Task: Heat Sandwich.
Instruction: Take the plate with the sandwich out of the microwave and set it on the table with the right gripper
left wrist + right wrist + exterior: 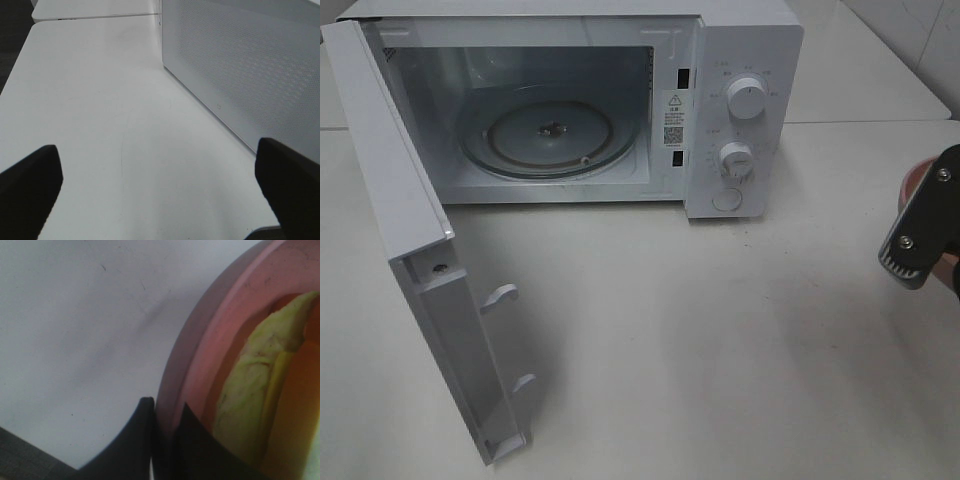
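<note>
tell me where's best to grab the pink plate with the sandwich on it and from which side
By its raised rim, as the right gripper does now: shut on the pink plate at the edge, one finger outside and one inside. The rim is a thin lip that closed fingers can pinch, and it keeps them off the sandwich lying inside. Coming from the plate's outer edge, on the table's right, looks most sensible.
</note>
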`<state>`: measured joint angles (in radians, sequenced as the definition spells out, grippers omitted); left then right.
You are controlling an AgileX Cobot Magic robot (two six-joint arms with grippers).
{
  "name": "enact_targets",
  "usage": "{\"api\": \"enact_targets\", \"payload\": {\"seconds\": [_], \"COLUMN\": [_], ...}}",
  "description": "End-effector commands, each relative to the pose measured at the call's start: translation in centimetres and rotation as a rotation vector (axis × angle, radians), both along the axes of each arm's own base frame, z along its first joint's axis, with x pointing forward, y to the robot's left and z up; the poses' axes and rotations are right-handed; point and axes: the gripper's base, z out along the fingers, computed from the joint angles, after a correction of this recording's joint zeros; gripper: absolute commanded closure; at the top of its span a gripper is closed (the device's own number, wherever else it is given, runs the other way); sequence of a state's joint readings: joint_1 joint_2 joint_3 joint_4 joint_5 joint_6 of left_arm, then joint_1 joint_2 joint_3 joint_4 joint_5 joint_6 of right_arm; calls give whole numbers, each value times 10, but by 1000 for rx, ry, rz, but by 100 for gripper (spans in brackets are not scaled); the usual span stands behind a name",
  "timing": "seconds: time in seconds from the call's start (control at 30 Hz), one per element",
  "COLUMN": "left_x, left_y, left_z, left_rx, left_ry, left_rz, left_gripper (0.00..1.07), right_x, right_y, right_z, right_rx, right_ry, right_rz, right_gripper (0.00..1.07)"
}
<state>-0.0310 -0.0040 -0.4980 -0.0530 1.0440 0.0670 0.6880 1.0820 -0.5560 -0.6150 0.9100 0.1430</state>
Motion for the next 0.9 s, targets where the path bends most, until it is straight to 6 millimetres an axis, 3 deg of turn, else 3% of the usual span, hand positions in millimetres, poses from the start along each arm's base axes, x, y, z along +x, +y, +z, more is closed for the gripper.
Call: {"api": "enact_targets", "payload": {"seconds": [0.03,0.27,0.6,0.9], "left_x": [-3,-3,-3,-3], "left_y": [0,0,0,0], "left_z": [0,0,0,0], "left_rx": [-6,-6,-6,-6], "left_ry": [-39,-39,-39,-39], "left_rz": [6,6,6,6], "left_gripper": [5,5,5,5], "right_x": [6,27,56,71], "right_y": [1,14,33,19], "right_z": [-5,-11,-18,-26], "right_rx": [-30,-21,-38,-66], "right_ry": [-8,-47,-79,-84], "right_rz": [-49,-221,-331,-422], "right_gripper": [107,107,106,106]}}
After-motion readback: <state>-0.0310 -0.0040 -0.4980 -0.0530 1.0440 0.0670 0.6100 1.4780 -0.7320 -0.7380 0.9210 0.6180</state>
